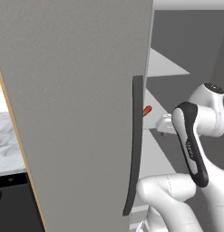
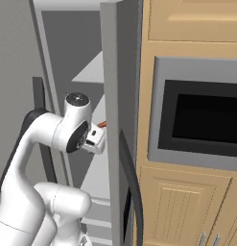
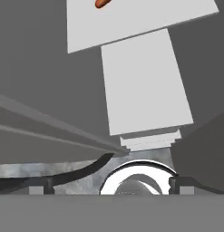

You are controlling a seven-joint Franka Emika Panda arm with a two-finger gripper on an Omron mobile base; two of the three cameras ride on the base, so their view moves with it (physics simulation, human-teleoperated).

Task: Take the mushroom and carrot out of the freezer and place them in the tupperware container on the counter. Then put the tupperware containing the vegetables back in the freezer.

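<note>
At the far left edge of your left base view, about 9 o'clock, a strip of the marble worktop (image 1: 5, 145) shows behind the open freezer (image 1: 77, 104) door, with a black appliance front (image 1: 13, 204) below it. The door's flat grey face takes up most of that picture, and its long dark curved handle (image 1: 135, 145) runs down the door's right edge. Just past that edge, at roughly 2 o'clock from the picture's centre, the carrot (image 1: 147, 110) pokes out as a small orange-red piece lying on a pale inner shelf (image 1: 165, 65). The white arm (image 1: 195, 136) reaches in from the lower right toward that shelf level.

In your right base view the wrist (image 2: 94, 138) sits inside the freezer opening, and the orange tip shows just above it, beside the second door's edge. Further right stand light wood cabinets (image 2: 187, 206) with a built-in oven (image 2: 201, 117).

In the hand view the carrot lies at 12 o'clock on the upper shelf, well apart from the jaws (they sit at the very bottom of the picture). I can tell that they are released, not clenched.
</note>
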